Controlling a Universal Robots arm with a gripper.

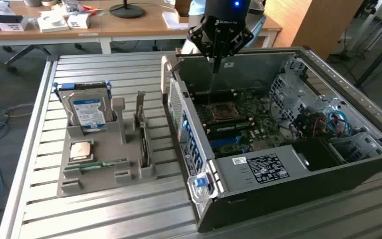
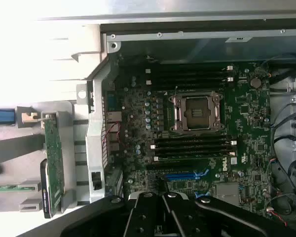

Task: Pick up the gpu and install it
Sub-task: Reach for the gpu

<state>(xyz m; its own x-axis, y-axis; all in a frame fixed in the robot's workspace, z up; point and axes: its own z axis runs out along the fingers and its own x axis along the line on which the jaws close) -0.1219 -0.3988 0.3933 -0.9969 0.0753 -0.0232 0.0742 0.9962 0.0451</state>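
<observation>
The gpu [image 1: 142, 132] stands on its edge in a slot of the grey holder [image 1: 111, 179], at the exterior view's left of the open computer case [image 1: 244, 199]. In the wrist view the gpu [image 2: 54, 155] is a thin green card with a dark block at one end. My gripper [image 1: 214, 69] hangs over the far end of the case, above the motherboard [image 2: 138, 123], well apart from the gpu. Its fingers [image 2: 155, 205] meet at a point, shut on nothing.
A hard drive [image 1: 88, 112] with a blue-white label stands at the back of the holder, with a processor chip [image 1: 81, 149] and a memory stick [image 1: 95, 164] in front of it. The motherboard has an empty processor socket [image 2: 196, 112] and blue slots [image 2: 185, 175]. Cables [image 1: 324, 122] crowd the case's right side.
</observation>
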